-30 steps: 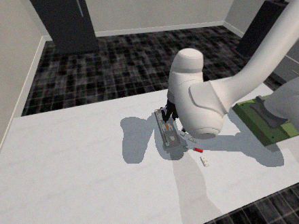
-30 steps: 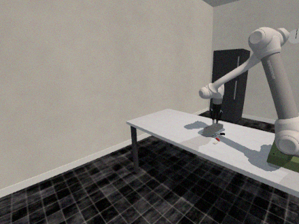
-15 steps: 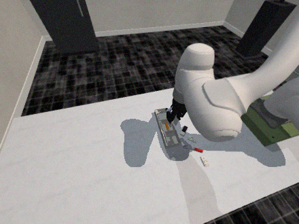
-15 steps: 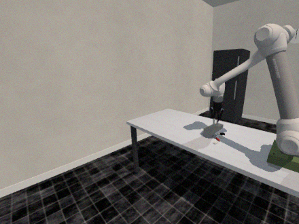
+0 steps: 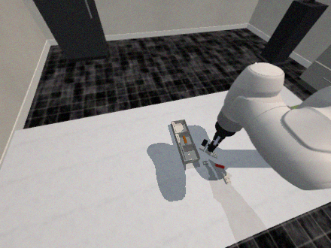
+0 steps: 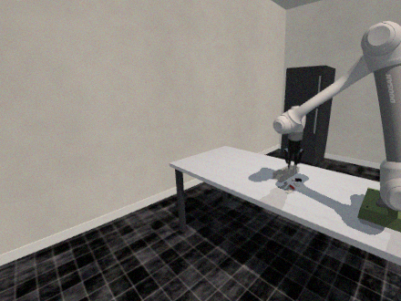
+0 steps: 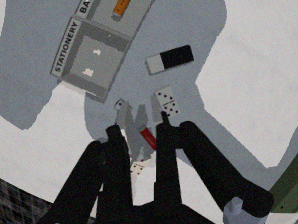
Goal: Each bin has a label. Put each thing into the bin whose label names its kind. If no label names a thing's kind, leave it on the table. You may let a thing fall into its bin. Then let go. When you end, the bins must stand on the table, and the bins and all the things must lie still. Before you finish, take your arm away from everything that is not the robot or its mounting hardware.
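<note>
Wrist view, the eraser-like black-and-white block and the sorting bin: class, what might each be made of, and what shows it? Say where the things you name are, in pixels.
The black-and-white block (image 7: 178, 57): perhaps rubber with a card sleeve, matt; its dark band ends in a straight edge and no bright glint shows.
The "STATIONERY" bin (image 7: 114, 75): likely smooth grey plastic, since its walls look thin and even; painted metal remains possible.

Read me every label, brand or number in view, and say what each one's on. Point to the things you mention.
"STATIONERY": end compartment of the bin row (image 5: 192, 161) (image 7: 114, 88).
"BA", rest cut off: the next compartment's label (image 7: 86, 6).
"DOOSAN": the robot's arm (image 6: 391, 88).
Marks on the orange cylinder (image 5: 184, 139) (image 7: 121, 6): too blurred to read.
</note>
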You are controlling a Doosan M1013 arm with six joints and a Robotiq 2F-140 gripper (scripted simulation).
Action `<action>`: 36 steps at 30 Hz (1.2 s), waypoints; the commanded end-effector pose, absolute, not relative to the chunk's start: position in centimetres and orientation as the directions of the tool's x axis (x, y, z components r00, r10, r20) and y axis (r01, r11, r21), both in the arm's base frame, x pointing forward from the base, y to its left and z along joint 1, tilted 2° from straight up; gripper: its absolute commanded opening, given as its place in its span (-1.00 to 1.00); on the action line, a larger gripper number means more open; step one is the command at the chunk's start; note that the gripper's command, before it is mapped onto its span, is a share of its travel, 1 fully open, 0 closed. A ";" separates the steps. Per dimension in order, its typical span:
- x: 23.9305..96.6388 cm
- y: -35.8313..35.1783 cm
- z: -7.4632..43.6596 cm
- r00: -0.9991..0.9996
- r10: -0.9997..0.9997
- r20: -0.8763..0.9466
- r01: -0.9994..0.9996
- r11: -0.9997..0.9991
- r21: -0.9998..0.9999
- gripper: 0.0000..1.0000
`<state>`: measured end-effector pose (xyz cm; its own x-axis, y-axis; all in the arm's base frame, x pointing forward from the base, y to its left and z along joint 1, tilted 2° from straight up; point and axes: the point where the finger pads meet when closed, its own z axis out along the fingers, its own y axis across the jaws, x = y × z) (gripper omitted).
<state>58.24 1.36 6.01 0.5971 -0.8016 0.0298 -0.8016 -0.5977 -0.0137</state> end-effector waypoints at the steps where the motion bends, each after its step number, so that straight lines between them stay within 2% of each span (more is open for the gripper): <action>1: 56.9 3.5 6.1 0.687 -0.726 0.029 -0.726 -0.688 -0.015 -0.65; 7: 54.6 7.0 6.2 0.839 -0.543 0.030 -0.543 -0.840 -0.012 -0.65; 12: 53.5 8.7 6.2 0.840 -0.541 0.030 -0.541 -0.841 -0.012 -0.65; 36: 53.8 8.2 6.2 0.840 -0.541 0.030 -0.541 -0.841 -0.012 -0.65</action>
